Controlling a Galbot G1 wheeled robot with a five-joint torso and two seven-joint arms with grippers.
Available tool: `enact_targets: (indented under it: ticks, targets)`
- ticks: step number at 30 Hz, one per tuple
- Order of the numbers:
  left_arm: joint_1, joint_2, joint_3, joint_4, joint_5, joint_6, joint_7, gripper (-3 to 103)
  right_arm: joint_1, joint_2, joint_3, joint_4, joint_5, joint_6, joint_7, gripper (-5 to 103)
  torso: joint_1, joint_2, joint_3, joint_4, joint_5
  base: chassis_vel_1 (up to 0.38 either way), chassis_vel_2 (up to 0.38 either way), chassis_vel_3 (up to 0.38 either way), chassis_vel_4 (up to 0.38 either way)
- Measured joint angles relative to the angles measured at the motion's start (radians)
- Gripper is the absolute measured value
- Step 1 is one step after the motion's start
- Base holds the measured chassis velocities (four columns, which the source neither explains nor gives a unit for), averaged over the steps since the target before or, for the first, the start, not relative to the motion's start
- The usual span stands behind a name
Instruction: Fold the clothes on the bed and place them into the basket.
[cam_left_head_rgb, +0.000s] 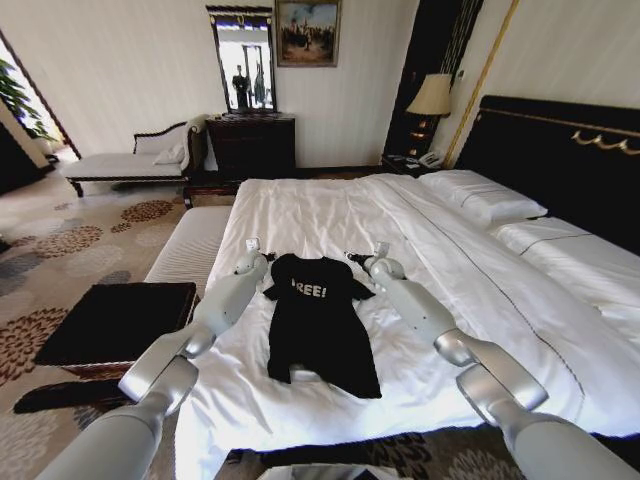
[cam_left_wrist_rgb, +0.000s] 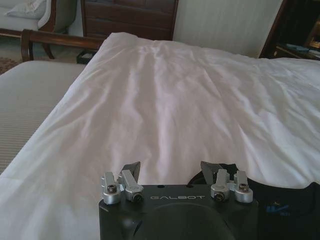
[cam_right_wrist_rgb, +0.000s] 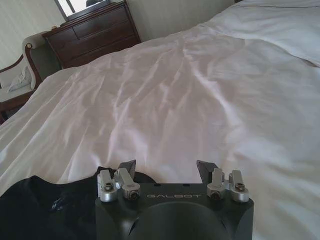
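Two arms reach over the foot of the bed (cam_left_head_rgb: 470, 290), one on each side of the black T-shirt (cam_left_head_rgb: 320, 325), which lies flat on the white duvet with its collar toward the dresser and white lettering across the chest. The left end effector (cam_left_head_rgb: 252, 250) sits at the shirt's left shoulder, the right end effector (cam_left_head_rgb: 372, 256) at its right shoulder by the sleeve. In the left wrist view the left end effector's (cam_left_wrist_rgb: 170, 167) fingers stand apart over the duvet, with dark cloth of the T-shirt (cam_left_wrist_rgb: 285, 202) just beside one finger. In the right wrist view the right end effector's (cam_right_wrist_rgb: 166, 167) fingers are likewise apart, the T-shirt (cam_right_wrist_rgb: 45, 210) lying beside them. The basket (cam_left_head_rgb: 115, 325), with its flat black top, stands on the bench to the left of the bed, well apart from the shirt.
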Motion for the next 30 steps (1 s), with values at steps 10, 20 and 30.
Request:
enact_targets:
  ticks: [10,20,30]
  targets:
    - [0.542,0.334,-0.198,-0.622,0.130,-0.067,0.070,99,-0.433,-0.175,0.271,0.500,0.090,-0.056,0.035,100,-0.001,0.000,0.000,0.0019,-0.0005,0.000,0.000,0.000,0.000]
    - [0.909,0.316,-0.397,-0.849,0.219,-0.167,0.080,99,-0.796,-0.175,0.479,0.732,-0.077,0.010,-0.030,100,0.000,0.000,0.000,0.0007,-0.0006,0.000,0.000,0.000,0.000]
    - [1.223,0.257,-0.532,-1.021,0.274,-0.185,0.124,99,-1.102,-0.094,0.616,0.840,-0.211,0.057,-0.072,100,0.000,0.000,0.000,0.0005,-0.0003,0.000,0.000,0.000,0.000]
